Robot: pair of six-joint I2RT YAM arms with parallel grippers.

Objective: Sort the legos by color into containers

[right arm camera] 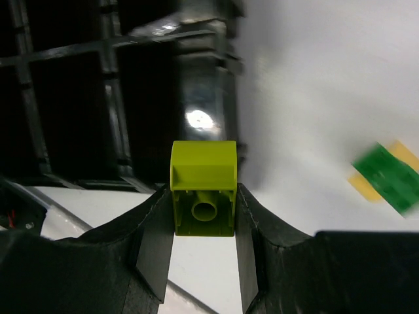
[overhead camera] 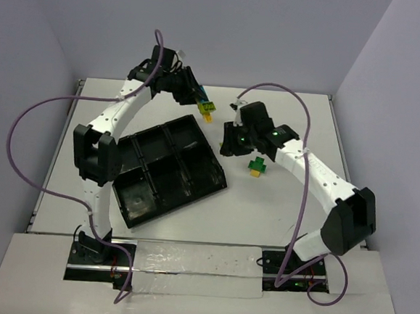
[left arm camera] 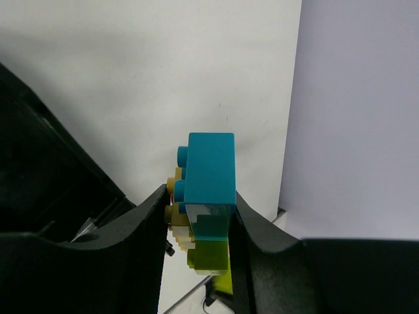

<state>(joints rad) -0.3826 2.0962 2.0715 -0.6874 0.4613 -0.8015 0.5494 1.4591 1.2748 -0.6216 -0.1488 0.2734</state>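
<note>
The right claw (right arm camera: 203, 199) is clenched on a single lime brick (right arm camera: 203, 171), hanging just off the tray (overhead camera: 207, 152) at its 2 o'clock side. The left claw (left arm camera: 196, 219) grasps a stacked cluster (left arm camera: 209, 176) topped in teal, beyond the tray at 1 o'clock. A green-and-yellow pair (overhead camera: 257, 166) lies on the desk (overhead camera: 278, 213) at 4 o'clock of the right claw. That claw should probably travel toward 8 o'clock until it is squarely over one compartment (overhead camera: 166, 174). It should then lower close before releasing, so the brick cannot hop a divider.

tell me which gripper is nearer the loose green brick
Right. The right gripper hangs just beside the green brick; the left gripper is farther off, past the tray's far corner.
</note>
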